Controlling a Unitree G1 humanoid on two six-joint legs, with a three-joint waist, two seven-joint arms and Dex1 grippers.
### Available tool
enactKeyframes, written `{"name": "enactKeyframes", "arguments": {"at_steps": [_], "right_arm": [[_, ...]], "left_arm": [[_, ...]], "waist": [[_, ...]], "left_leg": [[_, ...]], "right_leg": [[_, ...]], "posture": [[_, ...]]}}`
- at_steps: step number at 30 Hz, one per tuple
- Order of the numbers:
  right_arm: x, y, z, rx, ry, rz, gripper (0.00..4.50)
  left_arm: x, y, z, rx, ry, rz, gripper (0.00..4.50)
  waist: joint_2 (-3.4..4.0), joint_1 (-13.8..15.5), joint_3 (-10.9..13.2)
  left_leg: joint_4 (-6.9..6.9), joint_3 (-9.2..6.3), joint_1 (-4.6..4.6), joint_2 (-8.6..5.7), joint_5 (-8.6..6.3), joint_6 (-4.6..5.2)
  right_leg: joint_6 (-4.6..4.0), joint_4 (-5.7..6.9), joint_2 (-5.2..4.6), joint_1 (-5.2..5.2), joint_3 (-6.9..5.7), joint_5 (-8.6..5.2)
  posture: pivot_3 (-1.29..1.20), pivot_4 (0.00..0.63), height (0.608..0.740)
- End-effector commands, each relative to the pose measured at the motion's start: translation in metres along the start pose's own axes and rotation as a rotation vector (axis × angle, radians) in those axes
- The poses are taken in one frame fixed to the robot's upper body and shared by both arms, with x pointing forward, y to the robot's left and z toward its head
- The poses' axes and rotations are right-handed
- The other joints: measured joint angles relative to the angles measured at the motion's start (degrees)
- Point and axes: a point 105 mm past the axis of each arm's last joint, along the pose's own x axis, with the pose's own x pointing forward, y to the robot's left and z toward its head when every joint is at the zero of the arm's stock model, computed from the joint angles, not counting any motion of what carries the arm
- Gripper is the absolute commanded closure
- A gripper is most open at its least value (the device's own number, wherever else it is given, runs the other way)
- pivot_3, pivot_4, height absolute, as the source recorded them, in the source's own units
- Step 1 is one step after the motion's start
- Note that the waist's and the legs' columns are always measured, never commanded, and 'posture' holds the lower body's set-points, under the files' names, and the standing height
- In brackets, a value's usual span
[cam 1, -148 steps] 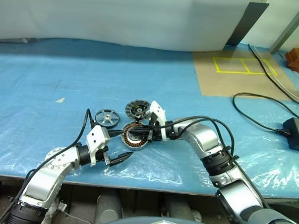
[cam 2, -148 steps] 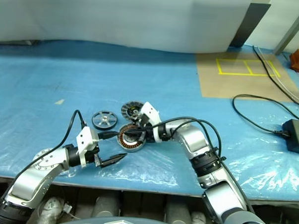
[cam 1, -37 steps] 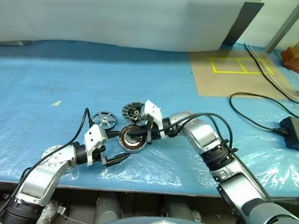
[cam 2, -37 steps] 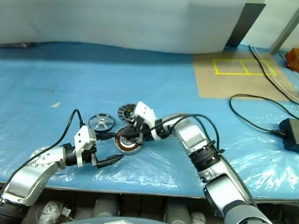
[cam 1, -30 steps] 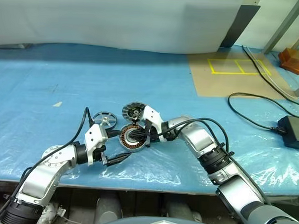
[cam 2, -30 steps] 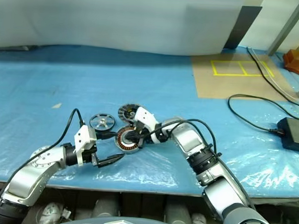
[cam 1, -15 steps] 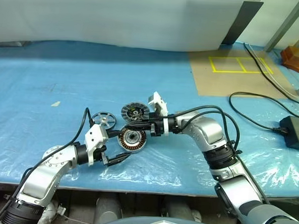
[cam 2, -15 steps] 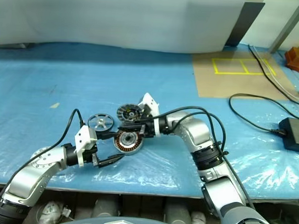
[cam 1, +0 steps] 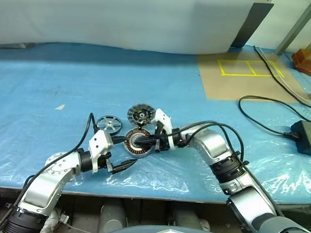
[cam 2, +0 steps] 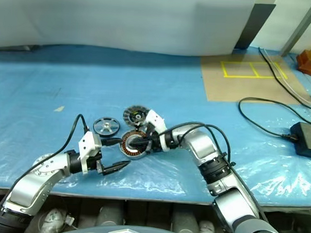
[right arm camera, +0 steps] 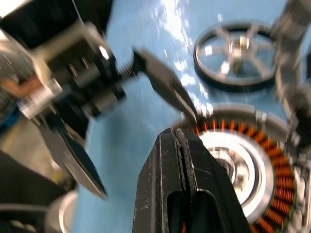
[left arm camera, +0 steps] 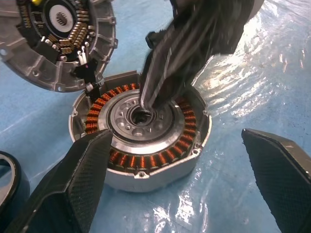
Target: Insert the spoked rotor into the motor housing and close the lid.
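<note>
Right gripper (cam 1: 140, 142) is moving with its 2 fingers pressed together, holding nothing, tips poking at the centre of the motor housing (cam 1: 138, 142) on the blue sheet (cam 1: 69, 92). Left gripper (cam 1: 120, 166) is hovering just beside the housing on its near side, fingers spread wide, empty. Spoked rotor (cam 1: 110, 123) is lying flat just left of the housing. Lid (cam 1: 141, 115) is lying just behind the housing, joined to it by small wires.

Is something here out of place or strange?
Yes: the right hand is shut, its tips poking at the centre of the motor housing, while the spoked rotor lies untouched beside it.
</note>
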Motion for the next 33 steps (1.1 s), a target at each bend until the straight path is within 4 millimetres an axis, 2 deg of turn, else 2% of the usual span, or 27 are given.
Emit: {"name": "enactKeyframes", "arguments": {"at_steps": [1,2,4,7,8,9,11,14,17,19,20,22,26,28,31,33], "right_arm": [[-0.002,0.009,0.017,-0.044,-0.045,0.038,4.47],[-0.001,0.010,0.012,-0.047,-0.024,0.039,4.47],[0.004,0.007,-0.013,-0.085,0.096,0.018,4.47],[0.004,-0.022,-0.070,-0.144,0.366,-0.146,4.47],[0.001,-0.030,-0.084,-0.147,0.433,-0.189,4.47],[-0.001,-0.036,-0.090,-0.155,0.457,-0.225,4.47],[0.002,-0.035,-0.081,-0.140,0.403,-0.219,4.47],[0.009,-0.015,-0.038,-0.035,0.177,-0.113,4.47],[0.002,-0.007,-0.002,-0.008,0.005,-0.056,4.47],[-0.003,-0.006,0.009,-0.011,-0.045,-0.056,4.47],[-0.005,-0.008,0.012,-0.017,-0.062,-0.065,4.47],[-0.006,-0.008,0.015,-0.022,-0.076,-0.070,4.47],[-0.002,-0.001,0.009,-0.030,-0.058,-0.042,4.47],[0.002,-0.005,0.002,-0.018,-0.035,-0.073,4.47],[0.003,-0.029,-0.053,-0.106,0.235,-0.216,4.47],[-0.004,-0.030,-0.076,-0.113,0.335,-0.213,4.47]], "left_arm": [[0.001,0.000,0.007,0.027,-0.028,-0.002,0.00],[0.001,0.000,0.008,0.026,-0.030,-0.002,0.00],[0.001,-0.001,0.007,0.025,-0.030,-0.003,0.00],[0.001,-0.002,0.006,0.021,-0.030,-0.002,0.00],[0.001,-0.002,0.007,0.021,-0.030,-0.001,0.00],[0.001,-0.002,0.007,0.020,-0.030,0.000,0.00],[0.001,-0.003,0.007,0.019,-0.030,0.001,0.00],[0.000,-0.004,0.005,0.018,-0.024,-0.001,0.00],[-0.001,-0.003,0.005,0.017,-0.025,0.002,0.00],[0.000,-0.003,0.006,0.017,-0.029,0.003,0.00],[0.001,-0.003,0.006,0.017,-0.030,0.002,0.00],[0.002,-0.002,0.006,0.018,-0.032,0.002,0.00],[0.002,-0.001,0.007,0.023,-0.033,0.001,0.00],[0.002,0.000,0.007,0.024,-0.033,0.002,0.00],[0.002,-0.001,0.008,0.024,-0.034,0.000,0.00],[0.002,-0.001,0.008,0.022,-0.034,0.002,0.00]], "waist": [[-0.02,0.0,0.0],[-0.02,0.0,0.0],[-0.02,0.0,0.0],[-0.02,0.0,0.0],[0.02,-0.3,0.0],[0.04,-0.4,-0.1],[0.04,-0.3,-0.1],[0.00,0.1,0.0],[-0.21,0.5,0.6],[-0.24,0.4,0.6],[-0.23,0.3,0.6],[-0.23,0.1,0.6],[-0.23,-0.1,0.6],[-0.23,-0.1,0.6],[-0.24,-0.1,0.6],[-0.16,0.0,0.5]], "left_leg": [[-0.02,0.00,0.00,0.00,0.00,0.00],[-0.04,-0.01,0.00,0.00,0.00,-0.01],[-0.11,-0.02,-0.01,0.03,-0.01,-0.02],[-0.13,-0.04,-0.04,0.04,-0.01,-0.04],[-0.12,-0.04,-0.04,0.03,-0.01,-0.04],[-0.11,0.01,0.13,0.02,-0.02,-0.04],[-0.13,0.00,0.59,0.03,-0.03,-0.03],[-0.15,0.04,0.99,-0.08,-0.10,0.09],[-0.14,0.03,0.92,-0.09,-0.19,0.24],[-0.06,0.03,0.49,-0.07,-0.17,0.23],[-0.01,0.03,0.27,-0.04,-0.03,0.03],[-0.01,0.01,0.07,0.06,0.01,0.03],[-0.05,-0.02,-0.07,0.05,0.02,0.00],[-0.11,-0.03,-0.14,0.05,-0.01,-0.05],[-0.17,-0.07,-0.13,0.06,-0.03,-0.09],[-0.17,-0.06,-0.09,0.03,-0.04,-0.10]], "right_leg": [[0.00,0.00,0.00,0.00,-0.01,0.00],[0.01,0.00,0.01,0.01,-0.03,0.00],[0.01,-0.05,0.04,0.00,-0.06,0.01],[0.02,-0.09,0.05,0.01,-0.11,0.01],[0.02,-0.09,0.04,0.01,-0.10,0.01],[0.02,0.00,0.04,0.04,-0.03,0.01],[-0.23,0.02,0.05,0.41,0.00,-0.18],[0.19,0.04,-0.12,0.72,0.11,-0.45],[0.20,0.02,-0.15,0.71,0.13,-0.45],[0.13,0.02,-0.14,0.31,0.11,-0.13],[-0.28,0.05,-0.12,0.07,0.07,0.24],[-0.34,0.04,0.05,-0.14,0.02,0.25],[-0.07,-0.12,0.10,-0.17,-0.02,0.32],[-0.05,-0.29,0.13,-0.17,-0.03,0.32],[-0.03,-0.38,0.14,-0.14,-0.08,0.30],[-0.02,-0.36,0.06,-0.12,-0.11,0.30]], "posture": [[0.00,0.150,0.740],[0.00,0.150,0.740],[0.00,0.150,0.740],[0.00,0.150,0.740],[0.00,0.150,0.740],[0.00,0.150,0.740],[0.00,0.150,0.740],[0.00,0.150,0.740],[0.00,0.150,0.740],[0.00,0.150,0.740],[0.00,0.150,0.740],[0.00,0.150,0.740],[0.00,0.150,0.740],[0.00,0.150,0.740],[0.00,0.150,0.740],[0.00,0.150,0.740]]}}
